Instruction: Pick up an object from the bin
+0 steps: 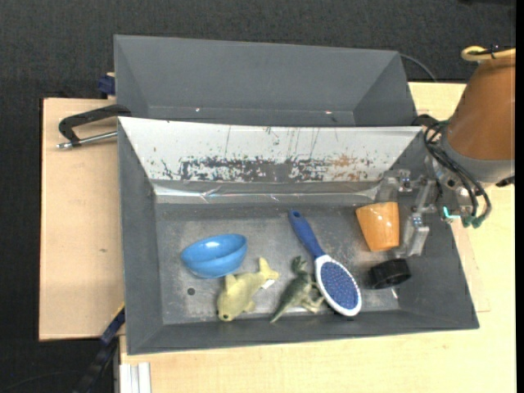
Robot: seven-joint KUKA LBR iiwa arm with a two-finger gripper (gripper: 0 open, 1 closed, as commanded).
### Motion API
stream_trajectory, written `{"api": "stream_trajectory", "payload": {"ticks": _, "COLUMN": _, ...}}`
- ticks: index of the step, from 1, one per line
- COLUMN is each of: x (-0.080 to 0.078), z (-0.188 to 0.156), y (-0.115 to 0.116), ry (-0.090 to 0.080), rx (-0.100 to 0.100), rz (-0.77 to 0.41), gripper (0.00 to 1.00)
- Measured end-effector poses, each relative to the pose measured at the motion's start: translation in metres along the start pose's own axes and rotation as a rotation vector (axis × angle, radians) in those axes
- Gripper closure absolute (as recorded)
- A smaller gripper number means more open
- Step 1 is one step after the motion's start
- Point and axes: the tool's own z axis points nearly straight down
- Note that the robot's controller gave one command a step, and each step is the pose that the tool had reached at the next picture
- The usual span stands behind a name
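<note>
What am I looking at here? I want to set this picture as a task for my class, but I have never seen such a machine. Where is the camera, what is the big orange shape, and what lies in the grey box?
One camera looks down from above and a little to one side into a grey metal bin. The big orange shape at the right is a cover on a robot arm, which reaches in from that side. At the arm's tip is the gripper, a two-finger hand for picking things up. It sits low at the bin's right end, close beside an orange cup; I cannot tell whether it grips the cup. On the bin floor lie a blue bowl, a yellow toy fish, a green toy lizard, a blue hairbrush and a small black round piece.
</note>
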Motion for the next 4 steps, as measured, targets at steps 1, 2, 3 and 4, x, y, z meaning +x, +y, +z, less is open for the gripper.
{"api": "stream_trajectory", "payload": {"ticks": 1, "x": -0.021, "z": 0.123, "y": -0.003, "ry": -0.001, "rx": -0.01, "rz": -0.135, "gripper": 0.0}}
{"api": "stream_trajectory", "payload": {"ticks": 2, "x": -0.024, "z": 0.121, "y": -0.014, "ry": -0.012, "rx": -0.007, "rz": -0.058, "gripper": 0.0}}
{"api": "stream_trajectory", "payload": {"ticks": 3, "x": -0.056, "z": 0.124, "y": -0.04, "ry": -0.017, "rx": 0.003, "rz": -0.057, "gripper": 0.0}}
{"api": "stream_trajectory", "payload": {"ticks": 4, "x": -0.055, "z": 0.124, "y": -0.04, "ry": -0.015, "rx": 0.002, "rz": -0.058, "gripper": 1.0}}
